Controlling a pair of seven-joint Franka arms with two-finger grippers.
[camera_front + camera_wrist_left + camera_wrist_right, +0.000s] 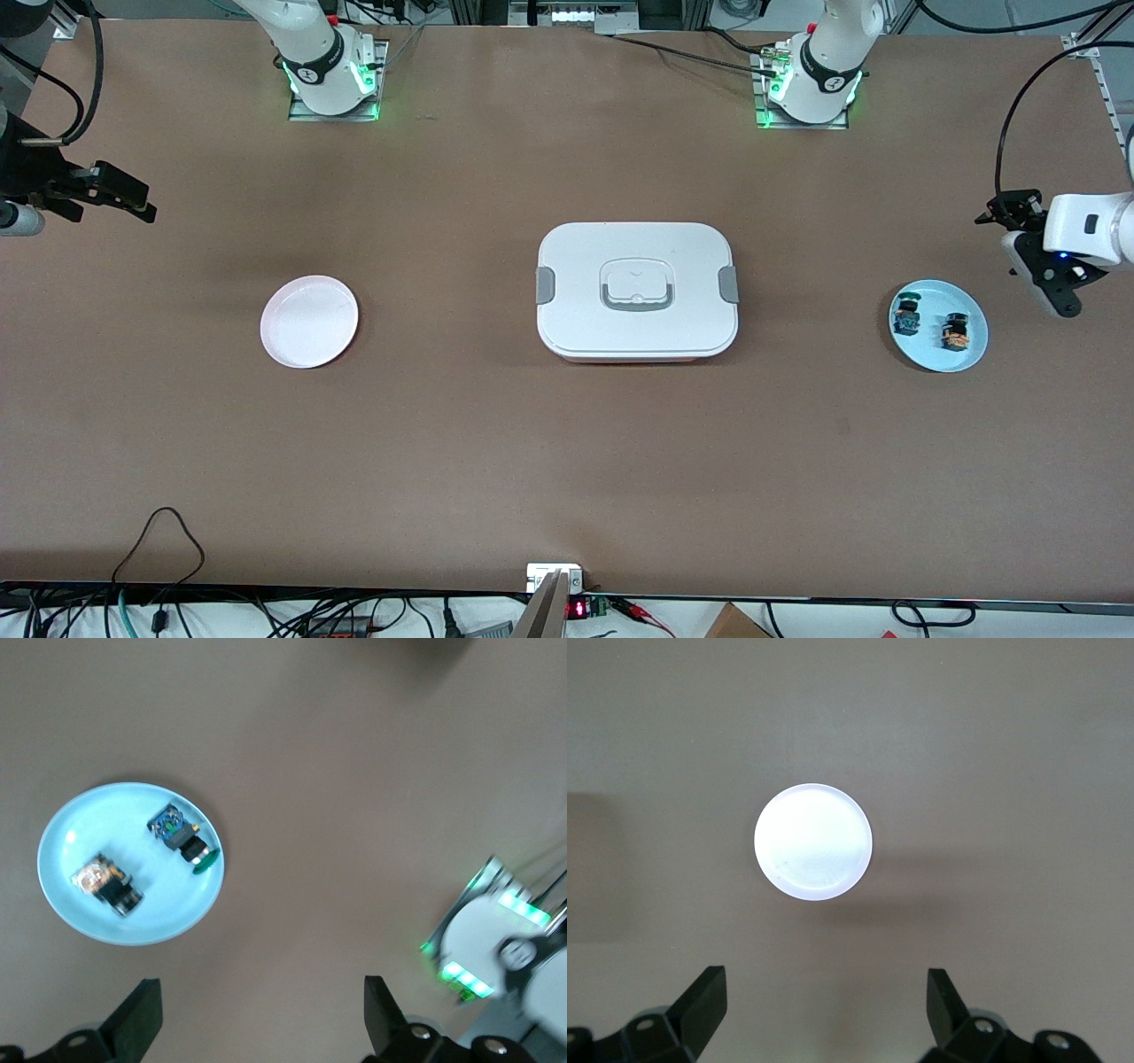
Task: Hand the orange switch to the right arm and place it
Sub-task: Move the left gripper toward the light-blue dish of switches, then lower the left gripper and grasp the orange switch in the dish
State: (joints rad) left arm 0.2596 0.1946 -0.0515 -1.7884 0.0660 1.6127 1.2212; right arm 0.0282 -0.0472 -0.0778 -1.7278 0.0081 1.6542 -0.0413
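The left claw [1019, 232] hangs in the air over bare table [567, 461] at the left arm's end, its two fingers spread wide apart with nothing between them; in the left wrist view both black fingertips [142, 1014] stand well separated at the frame's edge. Near this claw, and nearer to the front camera than the spot it hangs over, a light blue plate [964, 361] sits on the table. The orange switch [954, 331] lies on that plate, a small black block with an orange-tan part, apart from the claw and untouched. Just beside it on the same plate, toward the right arm's end, lies a similar black switch with green-blue parts [906, 316]; the two do not touch. The left wrist view shows both switches lying on their sides, the orange switch [108, 885] and the green-blue one [183, 838], inside the blue plate [71, 824]. The right claw [111, 197] hangs at the right arm's end of the table, its fingers likewise apart and empty. Near it on the table sits a bare white plate [309, 322], which the right wrist view shows straight below, ahead of the spread fingertips [704, 1001]. Between the two plates, well apart from either claw, stands a closed white box [636, 291] with grey side latches and a handle recessed in its lid.
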